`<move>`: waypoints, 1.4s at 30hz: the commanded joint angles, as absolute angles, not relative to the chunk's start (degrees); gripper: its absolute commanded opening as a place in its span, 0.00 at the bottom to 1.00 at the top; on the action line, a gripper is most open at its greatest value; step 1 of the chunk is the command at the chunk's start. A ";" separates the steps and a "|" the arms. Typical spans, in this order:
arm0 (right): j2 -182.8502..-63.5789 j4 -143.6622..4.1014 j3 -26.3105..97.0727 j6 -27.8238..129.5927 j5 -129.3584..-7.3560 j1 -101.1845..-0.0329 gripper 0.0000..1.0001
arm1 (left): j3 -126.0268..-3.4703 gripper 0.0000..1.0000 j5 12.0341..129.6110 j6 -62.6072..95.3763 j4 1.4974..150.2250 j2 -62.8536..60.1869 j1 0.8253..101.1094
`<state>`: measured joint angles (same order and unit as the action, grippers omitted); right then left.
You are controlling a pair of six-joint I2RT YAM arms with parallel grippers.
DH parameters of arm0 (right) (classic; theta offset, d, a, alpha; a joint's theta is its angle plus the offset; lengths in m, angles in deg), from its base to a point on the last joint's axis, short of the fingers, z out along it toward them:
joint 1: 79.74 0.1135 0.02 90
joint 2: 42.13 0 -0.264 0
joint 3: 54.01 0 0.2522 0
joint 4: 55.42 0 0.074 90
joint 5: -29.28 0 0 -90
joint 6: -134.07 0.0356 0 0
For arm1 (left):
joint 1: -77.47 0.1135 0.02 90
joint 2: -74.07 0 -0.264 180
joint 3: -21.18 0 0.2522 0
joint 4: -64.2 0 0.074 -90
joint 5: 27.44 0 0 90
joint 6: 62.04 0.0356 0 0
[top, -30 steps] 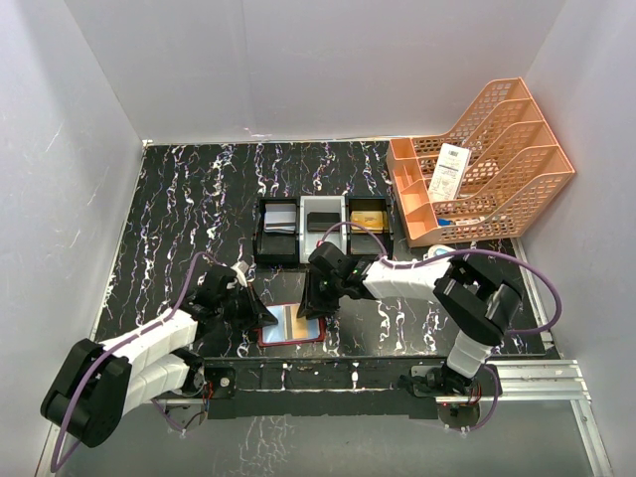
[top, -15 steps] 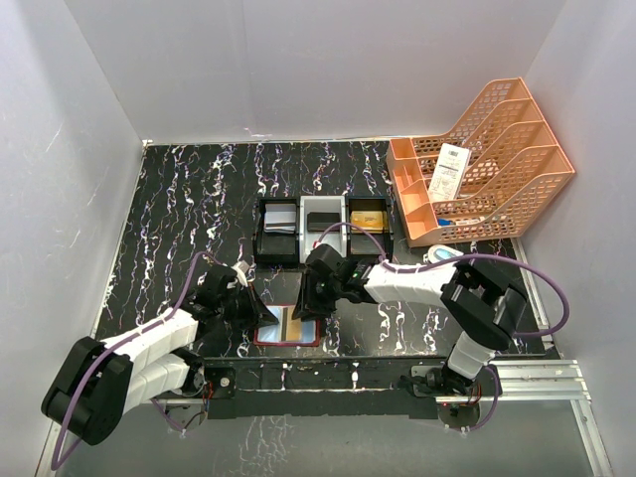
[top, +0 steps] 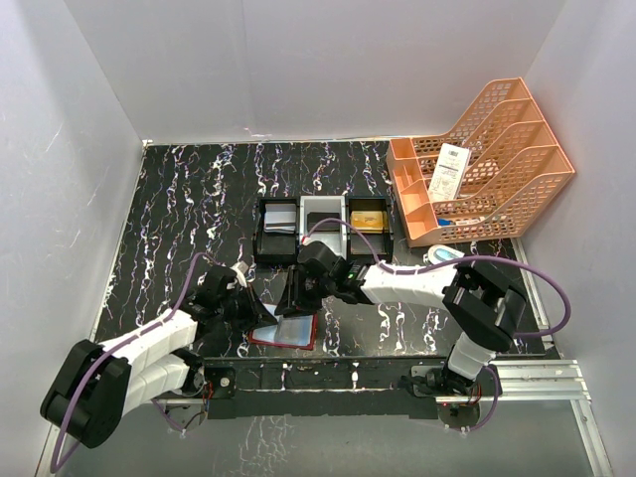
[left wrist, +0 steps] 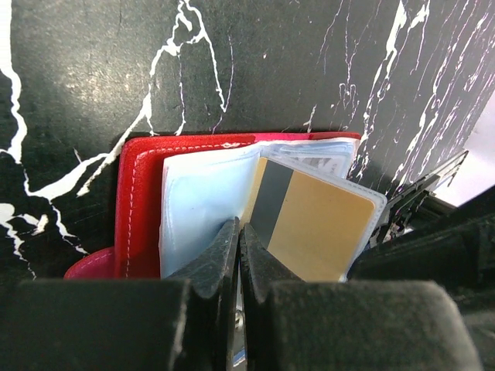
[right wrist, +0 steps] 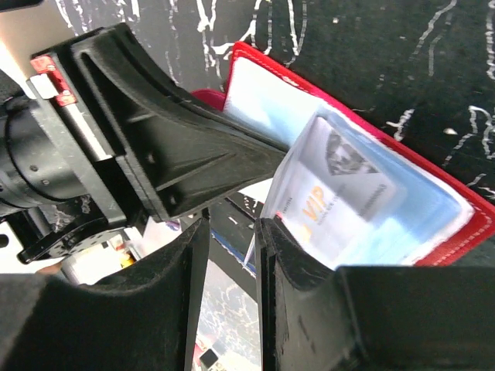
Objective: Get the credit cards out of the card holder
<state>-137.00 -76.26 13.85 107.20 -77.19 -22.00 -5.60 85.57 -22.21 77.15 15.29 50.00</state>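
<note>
Red card holder point(top: 286, 334) lies open at the near edge of the table point(top: 179, 199), cards inside.
My left gripper point(left wrist: 238, 232) is pinched closed on one of its clear sleeves, just beside the orange-gold card point(left wrist: 321, 228) tucked in its pocket. My right gripper point(right wrist: 232, 232) sits at the opposite side, fingers narrowly apart beside the sleeved silvery VIP card point(right wrist: 344, 193); whether it grips anything, I cannot tell.

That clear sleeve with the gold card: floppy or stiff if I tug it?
Likely floppy: the clear sleeve bends up off the red wallet. The gold card inside looks flat, so probably stiff. The thin wallet might drag along.
</note>
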 commanded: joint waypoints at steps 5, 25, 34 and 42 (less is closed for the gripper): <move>-138.87 -71.68 18.79 107.22 -79.08 -21.21 0.30 | -8.84 0.03 78.83 -21.99 89.07 18.56 50.04; -136.55 -83.89 17.40 108.16 -67.61 -20.91 0.38 | -16.63 0.29 67.60 -23.28 104.17 22.33 50.04; -133.59 -84.40 12.37 109.23 -68.04 -20.85 0.41 | -14.37 0.39 70.41 -22.87 101.11 20.34 50.05; -136.62 -82.43 12.71 109.35 -69.76 -20.85 0.40 | -13.21 0.36 72.35 -23.10 99.56 19.00 50.07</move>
<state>-135.65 -85.39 12.37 108.73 -69.60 -21.08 -14.69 70.03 -23.41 100.12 19.57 49.98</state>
